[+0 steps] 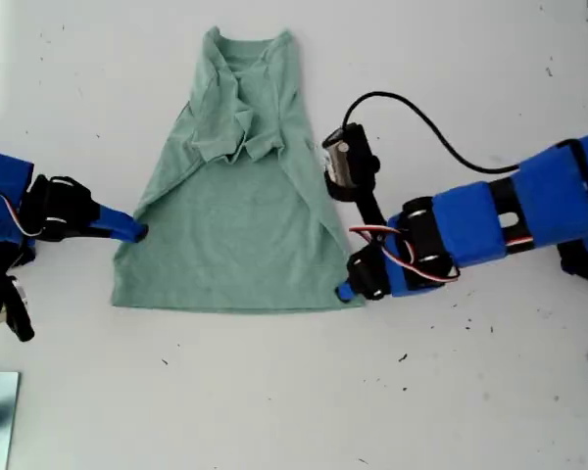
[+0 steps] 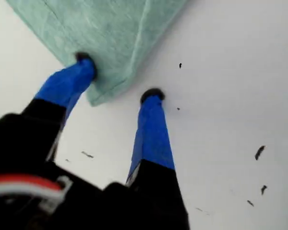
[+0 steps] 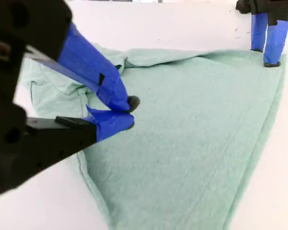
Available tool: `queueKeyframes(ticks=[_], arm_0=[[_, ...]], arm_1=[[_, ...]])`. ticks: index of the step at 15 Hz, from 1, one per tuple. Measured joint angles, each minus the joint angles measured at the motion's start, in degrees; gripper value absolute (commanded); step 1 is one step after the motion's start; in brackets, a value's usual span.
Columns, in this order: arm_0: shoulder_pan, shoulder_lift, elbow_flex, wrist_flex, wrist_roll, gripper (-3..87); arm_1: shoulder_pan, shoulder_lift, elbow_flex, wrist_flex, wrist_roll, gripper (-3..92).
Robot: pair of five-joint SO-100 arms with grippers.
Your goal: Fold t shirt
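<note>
**Both grippers at the edges of the t shirt**

The t shirt (image 1: 237, 220) lies spread on the white table (image 1: 274, 392), its collar towards the top of the exterior view and its hem towards the bottom. The lower half is flat. The upper half is narrower, with the sleeves turned in over the chest and rumpled there.

My first gripper (image 1: 345, 291) comes in from the exterior view's right and sits at the hem corner on that side. Its jaws stand wide apart – in the first wrist view one fingertip (image 2: 85, 60) presses on the cloth just inside the corner, while the other rests on bare table just beside the hem. Nothing is held between them.

My second gripper (image 1: 137, 232) reaches in from the exterior view's left and meets the shirt's side edge, a little above the hem. Its jaws are narrow – the two blue tips almost touch, just over the cloth. I cannot tell whether any fabric is pinched between them.

Small dark specks dot the table near the hem.
</note>
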Motion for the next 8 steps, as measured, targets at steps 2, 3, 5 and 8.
queueKeyframes(ticks=[2,3,5,8], arm_0=[[0.00,0.09,0.00,0.00,0.00,-0.3],[0.00,0.09,0.00,0.00,0.00,-0.3],[0.00,0.26,0.09,0.00,0.00,-0.3],[0.09,0.53,0.09,0.00,0.00,-0.3]], arm_1=[[-1.41,1.14,4.75,-5.36,0.88,0.6],[-2.02,2.72,6.42,-5.27,0.88,0.6],[-3.43,8.88,9.32,-2.99,0.79,0.6],[-5.71,17.93,11.87,9.14,0.26,0.6]])
